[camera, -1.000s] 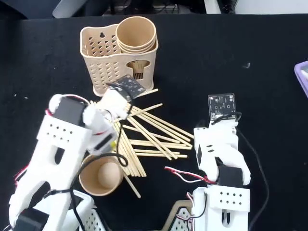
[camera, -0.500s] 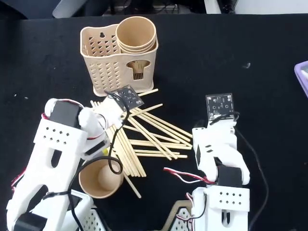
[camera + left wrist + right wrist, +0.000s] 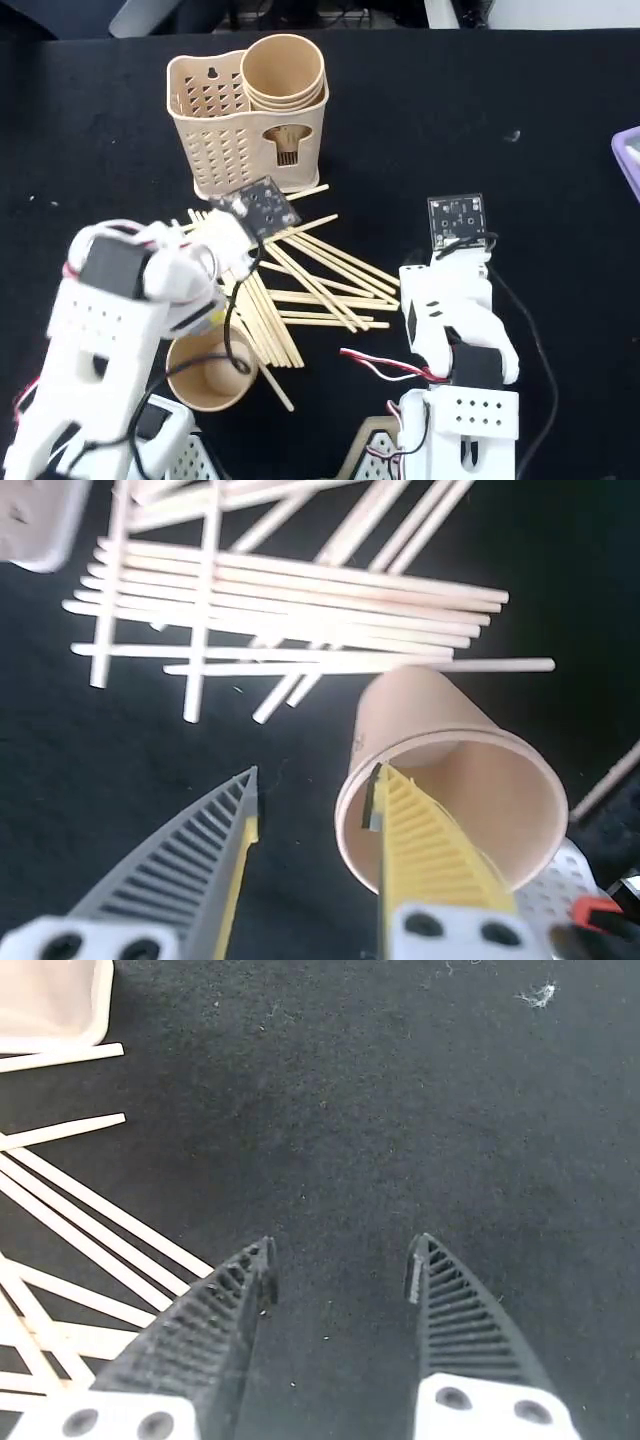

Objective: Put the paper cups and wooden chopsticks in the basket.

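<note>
A loose paper cup (image 3: 208, 372) stands upright near the table's front left, beside a scattered pile of wooden chopsticks (image 3: 310, 280). In the left wrist view my left gripper (image 3: 312, 800) is open well above the table. Its yellow-edged finger (image 3: 410, 840) overlaps the near rim of the paper cup (image 3: 470, 780); whether it touches I cannot tell. The chopsticks (image 3: 290, 590) lie just beyond. The beige basket (image 3: 215, 140) at the back holds stacked paper cups (image 3: 283, 68). My right gripper (image 3: 340, 1260) is open over bare black table, with chopsticks (image 3: 90, 1220) off to one side.
The table is covered in black cloth. A purple object (image 3: 628, 155) sits at the right edge. The right arm's white body (image 3: 455, 330) stands at the front, right of the chopstick pile. Both arms' bases crowd the front edge.
The left arm has drawn back toward the front left, bringing its gripper slightly higher. The right arm, the cup and the chopsticks have not moved.
</note>
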Robot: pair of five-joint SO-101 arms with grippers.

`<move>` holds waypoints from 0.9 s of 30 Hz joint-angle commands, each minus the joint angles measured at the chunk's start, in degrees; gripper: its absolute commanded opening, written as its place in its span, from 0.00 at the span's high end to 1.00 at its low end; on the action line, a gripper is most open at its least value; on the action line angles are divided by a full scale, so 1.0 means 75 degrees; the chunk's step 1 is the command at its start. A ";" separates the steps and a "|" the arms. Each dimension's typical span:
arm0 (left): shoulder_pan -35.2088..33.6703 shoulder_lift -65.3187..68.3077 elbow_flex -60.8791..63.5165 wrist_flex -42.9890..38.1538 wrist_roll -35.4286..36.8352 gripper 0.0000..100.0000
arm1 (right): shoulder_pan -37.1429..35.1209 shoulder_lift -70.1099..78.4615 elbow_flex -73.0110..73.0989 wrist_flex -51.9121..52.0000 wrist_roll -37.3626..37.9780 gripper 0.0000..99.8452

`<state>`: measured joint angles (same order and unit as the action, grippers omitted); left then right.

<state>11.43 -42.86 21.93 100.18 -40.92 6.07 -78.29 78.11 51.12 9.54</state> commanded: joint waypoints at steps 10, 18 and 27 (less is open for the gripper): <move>-0.0041 -0.1618 0.2444 0.0059 -0.0422 0.81 | -0.0094 0.0053 -0.0135 -0.0164 0.0000 0.78; -0.0217 -0.1618 0.3640 -0.1618 0.0281 0.81 | -0.0094 0.0053 -0.0135 -0.0129 0.0000 0.78; -0.0229 -0.1629 0.2092 -0.0856 0.1477 0.96 | -0.0094 0.0053 -0.0135 -0.0129 0.0000 0.78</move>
<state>10.46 -54.20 49.10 88.57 -34.33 6.07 -78.29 78.11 51.12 9.54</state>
